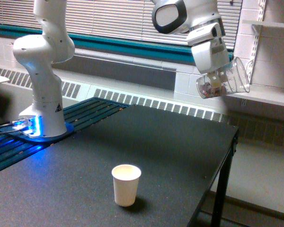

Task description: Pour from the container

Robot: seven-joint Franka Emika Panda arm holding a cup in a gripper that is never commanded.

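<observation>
A dark bench (170, 142) was seen in front of a tiled wall with window blinds and a long radiator grille; shelving was visible at the exterior view's right. The container (225, 81), a clear tumbler, was held high in the air by the pincer (217, 78), closed around it, and was tipped nearly onto its side with its mouth toward the exterior view's right. Small mixed pieces were gathered at its closed end. The white paper cup (126, 184) stood upright on the bench, well apart from the container and far below it, toward the exterior view's left. Judged as pre-pour: the container would need to be carried over the cup, brought low, and its mouth turned down above the rim before further tilt was applied; a slow tilt would be advised so the pieces were not scattered and the light cup not knocked over. A triangular warning sticker was noted on the arm's base (42, 113); no readable text or brand was made out.
</observation>
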